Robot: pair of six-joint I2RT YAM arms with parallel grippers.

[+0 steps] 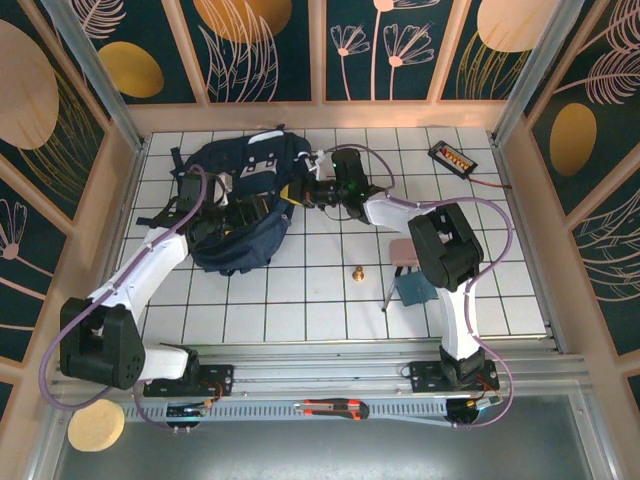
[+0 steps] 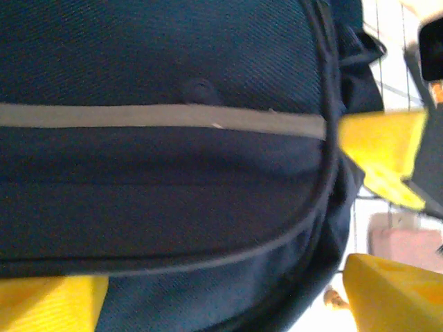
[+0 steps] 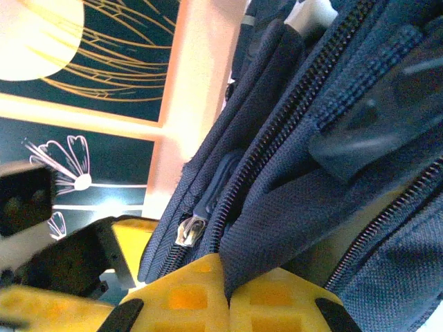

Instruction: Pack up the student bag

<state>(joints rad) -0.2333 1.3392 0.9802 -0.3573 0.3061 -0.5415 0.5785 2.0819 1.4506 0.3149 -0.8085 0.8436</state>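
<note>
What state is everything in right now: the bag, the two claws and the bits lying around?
backpack: lying on the table, pinched at a zipper edge.
left gripper: open, spread over the backpack's fabric.
right gripper: shut on a fold of the backpack.
small brass piece: standing loose on the table.
box cutter: lying flat, untouched.

- My right end effector (image 3: 225, 280) has its two yellow fingers (image 3: 183, 301) pressed together on a fold of navy fabric from the student bag (image 3: 277, 207).
- I see zip teeth (image 3: 291, 119) running diagonally up from the pinch.
- A small metal zip pull (image 3: 188, 229) sits just left of the fingertips.
- Behind the bag is a wall panel (image 3: 90, 62), dark teal with gold leaves and a white flower.
</note>
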